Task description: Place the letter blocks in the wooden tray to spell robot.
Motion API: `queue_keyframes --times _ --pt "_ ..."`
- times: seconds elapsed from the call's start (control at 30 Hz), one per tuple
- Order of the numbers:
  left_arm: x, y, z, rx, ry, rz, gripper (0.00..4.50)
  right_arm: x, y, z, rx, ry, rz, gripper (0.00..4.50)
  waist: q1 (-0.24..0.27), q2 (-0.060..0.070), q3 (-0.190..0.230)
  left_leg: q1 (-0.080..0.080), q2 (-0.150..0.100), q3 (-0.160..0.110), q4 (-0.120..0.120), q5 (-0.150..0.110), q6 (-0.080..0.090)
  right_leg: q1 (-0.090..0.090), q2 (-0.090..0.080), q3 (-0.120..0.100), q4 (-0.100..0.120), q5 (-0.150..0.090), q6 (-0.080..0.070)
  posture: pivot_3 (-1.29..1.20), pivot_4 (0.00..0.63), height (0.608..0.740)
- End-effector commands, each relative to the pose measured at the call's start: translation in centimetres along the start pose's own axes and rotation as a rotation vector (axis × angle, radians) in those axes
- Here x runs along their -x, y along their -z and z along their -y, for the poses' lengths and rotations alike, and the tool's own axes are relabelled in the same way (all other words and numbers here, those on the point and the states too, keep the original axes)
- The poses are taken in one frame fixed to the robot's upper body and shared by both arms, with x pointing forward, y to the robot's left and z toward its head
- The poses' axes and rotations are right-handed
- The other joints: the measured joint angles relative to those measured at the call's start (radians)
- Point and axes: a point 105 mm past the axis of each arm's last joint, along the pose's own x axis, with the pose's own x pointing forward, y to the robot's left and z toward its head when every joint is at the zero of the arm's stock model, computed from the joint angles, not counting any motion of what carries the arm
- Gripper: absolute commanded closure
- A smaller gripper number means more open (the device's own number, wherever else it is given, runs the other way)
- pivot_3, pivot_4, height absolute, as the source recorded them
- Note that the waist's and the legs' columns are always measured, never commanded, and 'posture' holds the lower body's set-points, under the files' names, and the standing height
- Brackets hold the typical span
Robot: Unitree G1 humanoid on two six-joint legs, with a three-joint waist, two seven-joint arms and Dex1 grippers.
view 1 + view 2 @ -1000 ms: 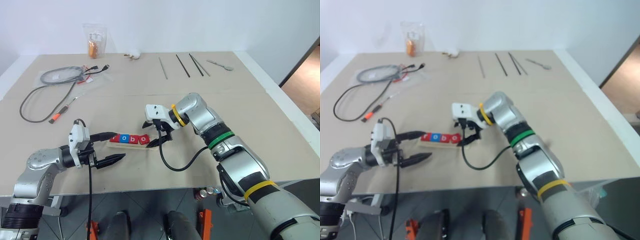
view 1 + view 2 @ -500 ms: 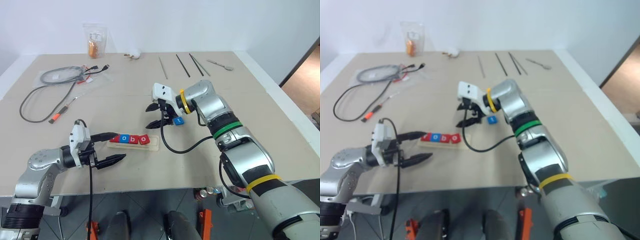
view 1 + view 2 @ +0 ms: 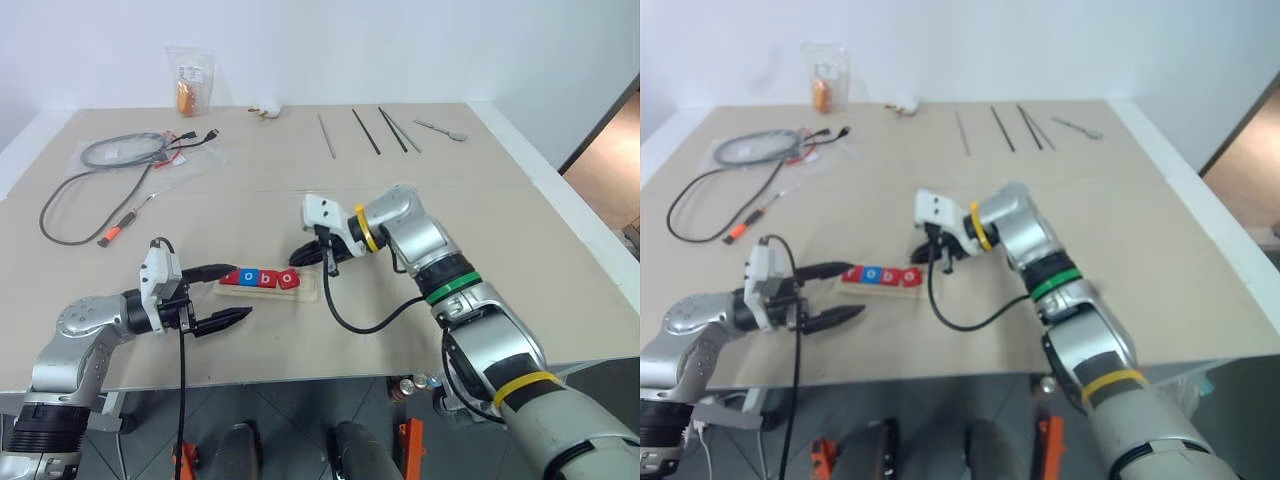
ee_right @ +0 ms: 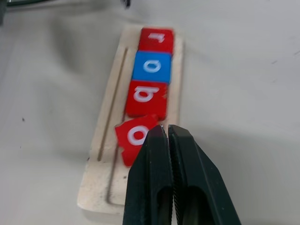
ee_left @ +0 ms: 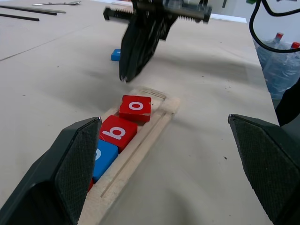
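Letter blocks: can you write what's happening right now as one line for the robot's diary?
wooden tray: r, o, b, o in, last red o crooked | blue block on table | right gripper shut, empty, over crooked o | left gripper open, beside tray

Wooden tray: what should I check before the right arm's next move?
1. r, o and b tiles seated in the wooden tray: ok.
2. Red o tile square in line: not ok, skewed.
3. End slot free: ok.
4. Blue tile reachable, lying beyond the tray: ok; its letter: cannot tell.
5. Right gripper jaws shut and empty, above the skewed o: ok.
6. Left gripper jaws open and empty: ok.
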Motion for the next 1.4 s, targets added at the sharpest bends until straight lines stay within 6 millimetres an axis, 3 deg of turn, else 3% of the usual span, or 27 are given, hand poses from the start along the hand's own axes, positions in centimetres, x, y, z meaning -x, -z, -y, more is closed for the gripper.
queue_keyframes --times 0.03,0.13,0.77,1.07,1.27,1.4 --pt "0.1 -0.8 -0.1 -0.038 0.006 0.003 0.00 0.1 0.2 0.0 0.074 0.019 -0.042 4.44 0.000 0.000 0.000 0.000 0.000 0.000 0.000 0.000 0.000 0.000 0.000 0.000 0.000 0.000 0.000 0.00 0.150 0.740" --pt "0.1 -0.8 -0.1 -0.038 0.006 0.002 0.00 0.0 1.2 -0.2 0.096 0.018 -0.083 4.44 0.000 0.000 0.000 0.000 0.000 0.000 0.000 0.000 0.000 0.000 0.000 0.000 0.000 0.000 0.000 0.00 0.150 0.740" --pt "0.0 -0.8 -0.1 -0.038 0.007 0.009 0.00 1.5 0.6 0.2 0.064 0.018 -0.054 4.44 0.000 0.000 0.000 0.000 0.000 0.000 0.000 0.000 0.000 0.000 0.000 0.000 0.000 0.000 0.000 0.00 0.150 0.740" --pt "0.0 -0.9 -0.2 -0.040 0.000 0.009 0.00 0.9 0.9 -1.2 0.083 -0.052 -0.062 4.44 0.000 0.000 0.000 0.000 0.000 0.000 0.000 0.000 0.000 0.000 0.000 0.000 0.000 0.000 0.000 0.00 0.150 0.740" --pt "0.0 -0.9 -0.3 -0.042 -0.002 0.011 0.00 1.7 -1.5 -2.4 0.094 -0.132 0.029 4.44 0.000 0.000 0.000 0.000 0.000 0.000 0.000 0.000 0.000 0.000 0.000 0.000 0.000 0.000 0.000 0.00 0.150 0.740" --pt "0.0 -1.0 -0.4 -0.042 -0.003 0.013 0.00 1.9 -1.2 -3.4 0.112 -0.167 0.008 4.44 0.000 0.000 0.000 0.000 0.000 0.000 0.000 0.000 0.000 0.000 0.000 0.000 0.000 0.000 0.000 0.00 0.150 0.740"
